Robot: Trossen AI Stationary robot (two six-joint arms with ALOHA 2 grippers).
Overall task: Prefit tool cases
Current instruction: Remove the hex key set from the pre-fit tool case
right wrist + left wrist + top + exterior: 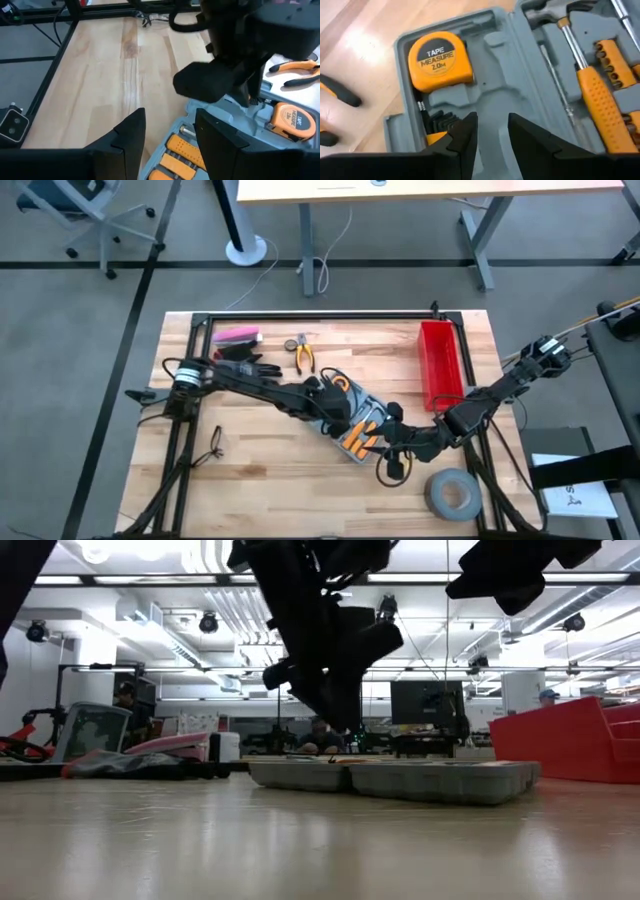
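High view: we see the tool case (352,423) lying open near the middle of the desk (260,470), with the left pincer (335,402) over its left end and the right pincer (385,430) over its right end; the red bin (440,360) sits just right of the case, the grey tape roll (452,492) nearer the front edge, and loose pliers (301,353) and a pink item (238,335) lie behind the case, well apart from it. Low view: both case halves lie flat on the desk, arms hanging above, nothing lifted out. Left wrist view: the left pincer (492,131) hovers released over an empty moulded slot beside the tape measure (440,60); hammer (570,37) and an orange-handled tool (600,105) are seated, and hex keys show beside the slot. Right wrist view: the right pincer (167,132) is parted, holding nothing, above the case edge by the orange grips (182,150). Our judgement: partly filled, most tools are in, at least one slot is bare and the pliers outside probably belong there; fitting those and shutting the case are left.
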